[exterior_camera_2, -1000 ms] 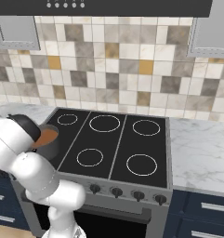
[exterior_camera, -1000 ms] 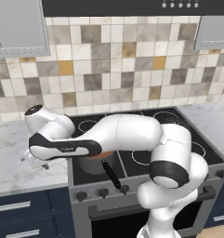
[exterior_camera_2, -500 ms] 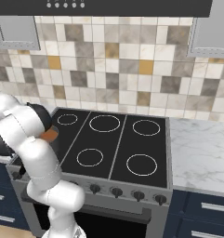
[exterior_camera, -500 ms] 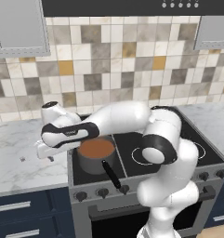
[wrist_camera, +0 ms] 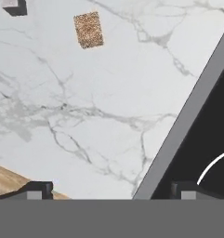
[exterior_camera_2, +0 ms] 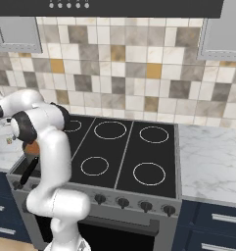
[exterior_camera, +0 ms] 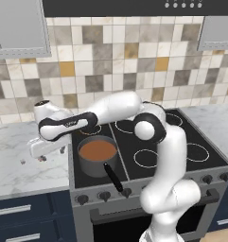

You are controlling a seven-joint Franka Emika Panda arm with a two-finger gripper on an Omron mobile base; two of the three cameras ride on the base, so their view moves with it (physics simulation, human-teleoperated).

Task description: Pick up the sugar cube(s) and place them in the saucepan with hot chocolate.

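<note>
the white arm reaches left across the stove [exterior_camera: 148, 142], and its gripper [exterior_camera: 51, 152] hangs low over the marble worktop [exterior_camera: 25, 165] just left of the stove's left edge, beside the saucepan with hot chocolate [exterior_camera: 97, 152]. in the hand view the two dark fingertips [wrist_camera: 36, 189] stand far apart at the bottom, one over the marble and the other over the black cooktop [wrist_camera: 206, 139], so the jaws are wide and nothing sits between them. the saucepan rests on the front left burner of the stove, full of reddish-brown liquid, with its long black handle [exterior_camera: 112, 177] pointing toward the front edge of the stove above the knobs. in the hand view a speckled orange-brown sugar cube [wrist_camera: 88, 29] lies flat on the marble near the top of the picture, well apart from the fingertips, and a paler greyish cube [wrist_camera: 13, 6] is cut off by the top left corner. in the left base view small specks on the worktop left of the gripper, one reddish [exterior_camera: 40, 159] just beside it and one pale [exterior_camera: 23, 161] further left, look like cubes, though they are too small to tell apart. in the right base view the arm's elbow [exterior_camera_2: 38, 125] covers most of the saucepan at the stove's left side, with a sliver of brown liquid [exterior_camera_2: 33, 147] and the black handle showing below it.
</note>
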